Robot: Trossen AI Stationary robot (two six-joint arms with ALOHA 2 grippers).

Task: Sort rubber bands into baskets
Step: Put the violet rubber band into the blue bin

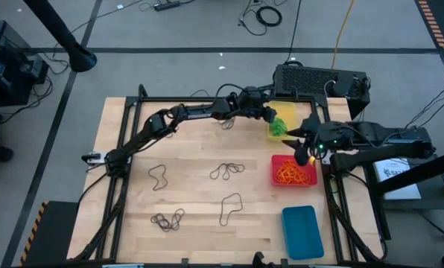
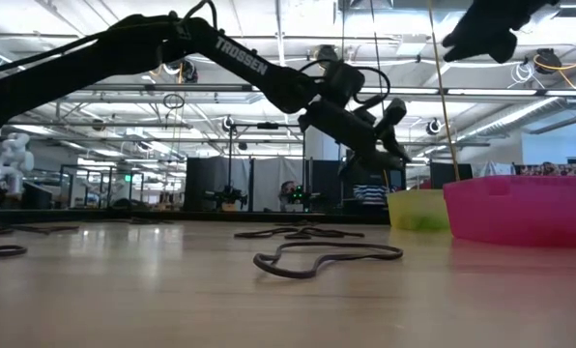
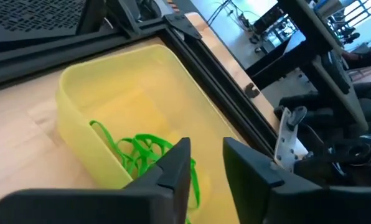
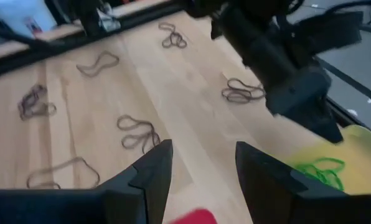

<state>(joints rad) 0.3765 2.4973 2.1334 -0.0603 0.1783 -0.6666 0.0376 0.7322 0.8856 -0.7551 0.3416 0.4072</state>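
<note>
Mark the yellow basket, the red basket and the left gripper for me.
yellow basket (image 3: 79, 93), left wrist view, on its near rim corner.
red basket (image 1: 276, 161), high view, on its bare rim corner.
left gripper (image 3: 207, 165), left wrist view, midway between its fingers, open above the yellow basket.

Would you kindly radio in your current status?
Left gripper open over yellow basket, green bands inside. Right gripper open above red basket. Dark bands remain on table.

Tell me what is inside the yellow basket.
Green rubber bands lie tangled in the yellow basket, with the left tool above them. Its fingers hide part of the pile, so no count is possible.
</note>
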